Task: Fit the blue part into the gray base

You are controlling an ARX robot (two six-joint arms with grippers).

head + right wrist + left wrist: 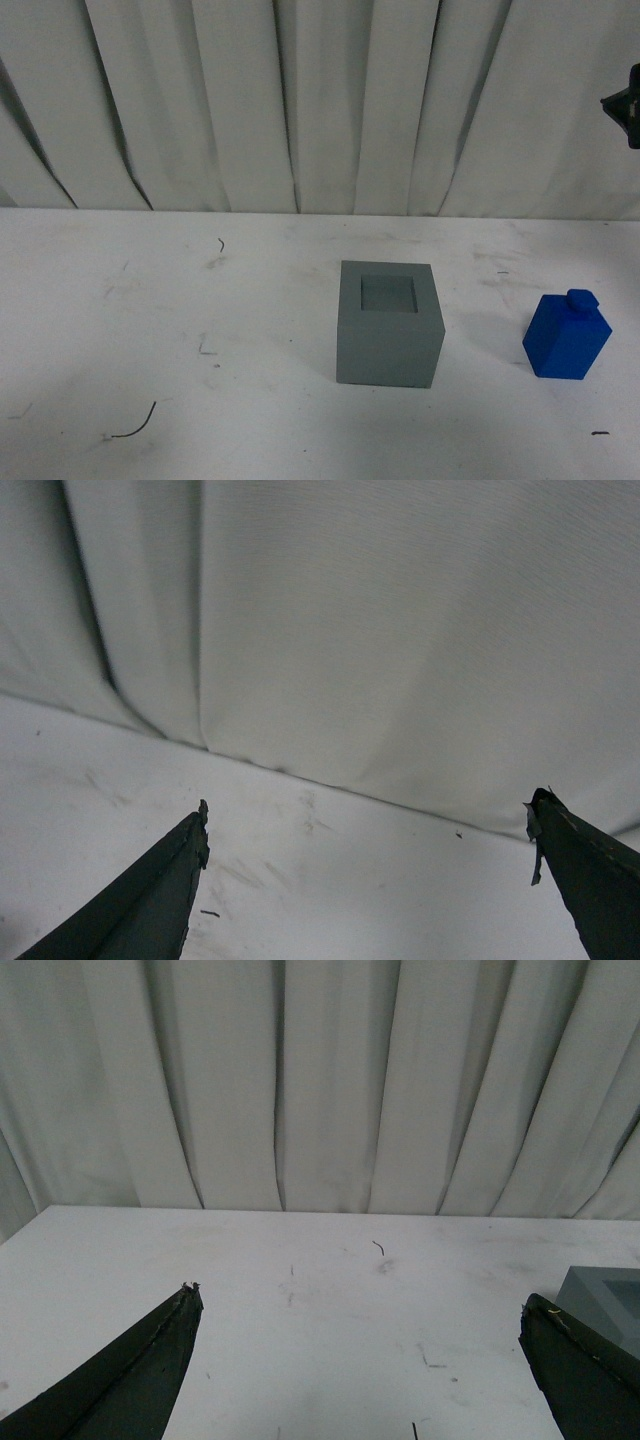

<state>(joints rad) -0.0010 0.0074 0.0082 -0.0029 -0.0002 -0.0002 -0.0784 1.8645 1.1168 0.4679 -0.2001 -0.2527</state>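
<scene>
Left jaws and right jaws both spread wide, nothing between them, above a scuffed white table (150, 330). A thin dark curled thread (135, 427) lies near the front edge. Matte gray cube base (388, 345) sits mid-table, square recess up; the left wrist view shows only its corner, partly behind a finger. Bright blue rectangular plastic block (567, 340) stands apart on its right: upright, long axis vertical, knob on top, one corner toward the camera. Black shape (625, 105) is cut off, can't identify. Pleated white curtain (300, 100) behind.
</scene>
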